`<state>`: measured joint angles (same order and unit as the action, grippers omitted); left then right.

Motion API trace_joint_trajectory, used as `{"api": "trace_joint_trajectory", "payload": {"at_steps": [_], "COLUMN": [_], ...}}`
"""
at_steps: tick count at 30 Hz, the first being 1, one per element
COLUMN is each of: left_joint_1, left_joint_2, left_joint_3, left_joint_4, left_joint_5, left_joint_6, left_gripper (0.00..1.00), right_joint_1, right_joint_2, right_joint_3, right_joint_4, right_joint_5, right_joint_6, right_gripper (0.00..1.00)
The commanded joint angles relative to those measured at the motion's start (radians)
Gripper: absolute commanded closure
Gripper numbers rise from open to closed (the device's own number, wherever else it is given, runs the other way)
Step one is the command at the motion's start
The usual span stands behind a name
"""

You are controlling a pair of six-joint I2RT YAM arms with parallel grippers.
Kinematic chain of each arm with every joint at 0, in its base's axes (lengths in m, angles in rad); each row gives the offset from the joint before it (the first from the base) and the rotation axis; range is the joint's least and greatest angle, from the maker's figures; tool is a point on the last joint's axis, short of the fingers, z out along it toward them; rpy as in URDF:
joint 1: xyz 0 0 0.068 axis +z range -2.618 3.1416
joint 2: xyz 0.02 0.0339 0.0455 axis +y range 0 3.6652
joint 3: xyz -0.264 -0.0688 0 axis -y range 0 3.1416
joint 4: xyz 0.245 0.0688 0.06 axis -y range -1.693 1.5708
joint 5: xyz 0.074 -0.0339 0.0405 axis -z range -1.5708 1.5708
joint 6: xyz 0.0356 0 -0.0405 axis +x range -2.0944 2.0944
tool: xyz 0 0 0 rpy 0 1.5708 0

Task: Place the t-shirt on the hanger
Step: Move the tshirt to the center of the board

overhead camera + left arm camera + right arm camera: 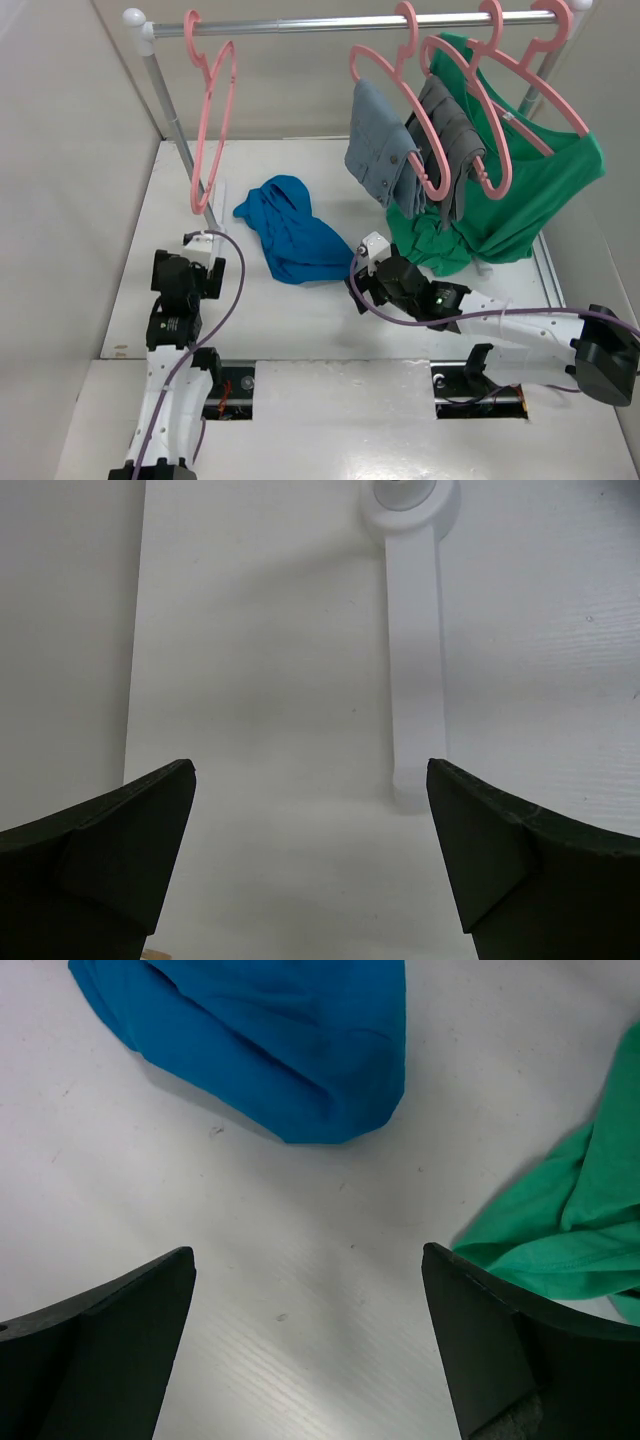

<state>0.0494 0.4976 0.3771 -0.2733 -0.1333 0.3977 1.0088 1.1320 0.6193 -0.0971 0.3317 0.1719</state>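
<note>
Approach step: t-shirt (290, 235) crumpled mid-frame, ungripped; hanger (215, 120) hangs upper left. Right gripper (308, 1252) wide open, empty, near shirt; left gripper (310, 765) likewise. Next, prob.: advance & pinch cloth edge.

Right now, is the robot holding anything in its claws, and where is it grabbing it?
Nothing is held. The left gripper and right gripper are both open and empty. The t-shirt lies loose on the table.

Robotics lab test cell. Indicators: plain white partition walls (60, 200) enclose a white table (300, 320); a metal garment rail (300, 24) stands on it; the left arm (172, 350) and right arm (510, 335), with exposed purple cables (241, 275), are bolted at its near edge.
</note>
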Motion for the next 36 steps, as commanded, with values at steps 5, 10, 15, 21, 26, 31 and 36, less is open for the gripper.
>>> {"api": "trace_joint_trajectory", "payload": {"at_steps": [5, 10, 15, 21, 26, 31, 36], "left_joint_1": [-0.003, -0.003, -0.003, -0.003, -0.003, -0.003, -0.003], "left_joint_2": [-0.036, -0.036, -0.045, -0.054, -0.054, -0.033, 0.005], "left_joint_3": [0.013, 0.048, 0.071, 0.103, 0.085, 0.094, 0.103], "left_joint_4": [0.042, 0.032, -0.006, -0.066, -0.076, -0.067, -0.067], "left_joint_5": [-0.025, 0.035, 0.113, 0.153, 0.175, 0.239, 0.322], "left_joint_6": [-0.043, 0.015, 0.056, 0.076, 0.115, 0.156, 0.233], "left_gripper": [0.00, 0.00, 0.00, 0.00, 0.00, 0.00, 0.00], "right_joint_1": [-0.012, -0.024, -0.090, -0.101, -0.101, -0.055, 0.164], "right_joint_2": [0.055, 0.259, 0.486, 0.640, 0.679, 0.667, 0.539], "right_joint_3": [0.120, 0.298, 0.466, 0.563, 0.545, 0.487, 0.456], "right_joint_4": [0.045, 0.045, 0.036, 0.013, 0.004, 0.004, -0.048], "right_joint_5": [-0.031, -0.075, -0.273, -0.362, -0.393, -0.540, -0.639], "right_joint_6": [-0.086, -0.199, -0.249, -0.258, -0.267, -0.377, -0.509], "right_gripper": [0.01, 0.01, 0.07, 0.32, 0.92, 1.00, 1.00]}}
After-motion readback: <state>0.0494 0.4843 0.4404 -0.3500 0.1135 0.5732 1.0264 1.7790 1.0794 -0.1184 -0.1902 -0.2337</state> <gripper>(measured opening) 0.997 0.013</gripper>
